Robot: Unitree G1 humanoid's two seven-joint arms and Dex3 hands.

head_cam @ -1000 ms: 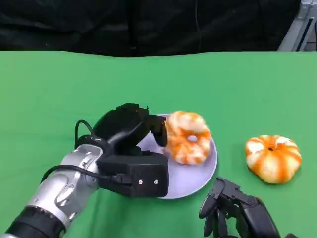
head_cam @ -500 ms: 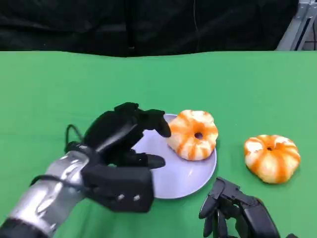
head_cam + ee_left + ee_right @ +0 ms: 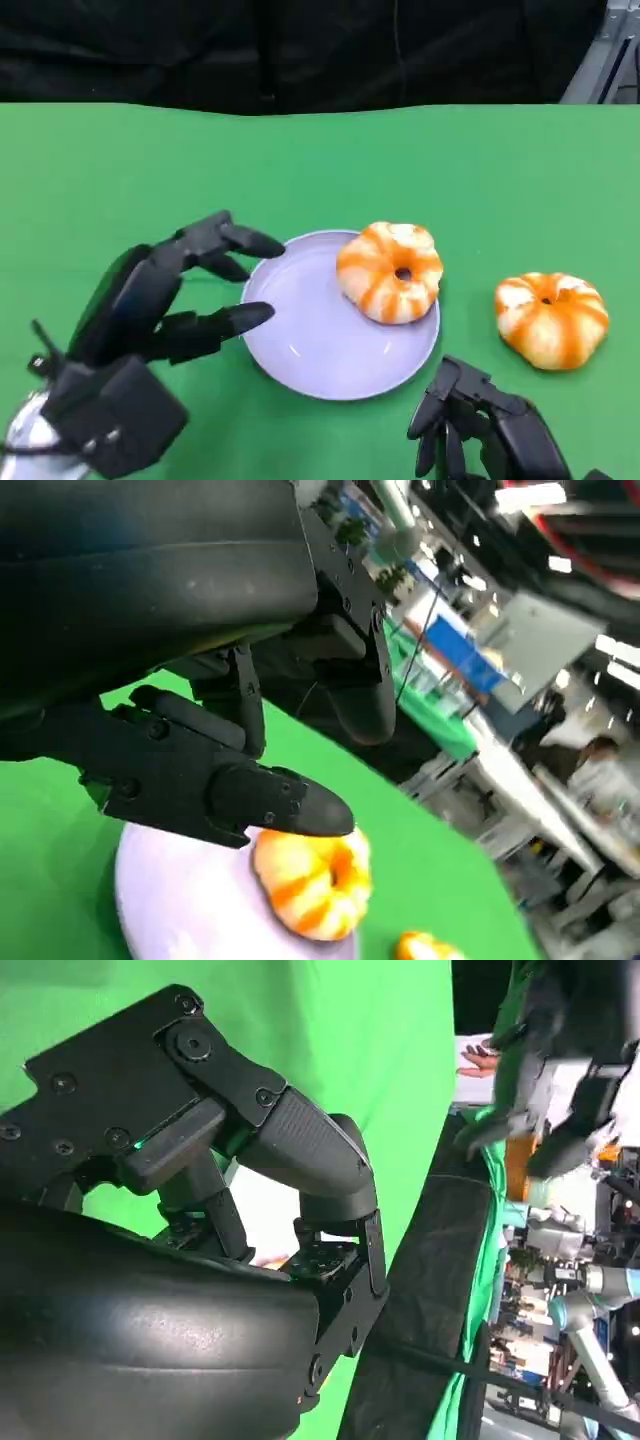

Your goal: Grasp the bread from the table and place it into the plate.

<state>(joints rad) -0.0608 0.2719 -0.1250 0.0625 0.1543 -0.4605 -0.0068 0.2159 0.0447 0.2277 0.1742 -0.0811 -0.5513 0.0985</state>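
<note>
An orange-and-white ring-shaped bread [image 3: 390,272] lies on the right part of the lilac plate [image 3: 310,345], in the middle of the green table. The left wrist view shows the same bread [image 3: 312,878] on the plate [image 3: 170,905]. My left hand [image 3: 165,300] hovers just left of the plate, its fingers spread apart and nothing in them. My right hand [image 3: 480,425] rests low at the table's near edge, below and right of the plate, fingers pointing about level and holding nothing.
A second orange-and-white bread [image 3: 551,319] lies on the green cloth to the right of the plate, and its edge [image 3: 425,947] appears in the left wrist view. A black curtain [image 3: 300,50] closes off the table's far side.
My left hand has let go of the bread and drawn back left and toward me, fingers closing. The bread has settled flat on the plate's right part. The right hand has not moved.
</note>
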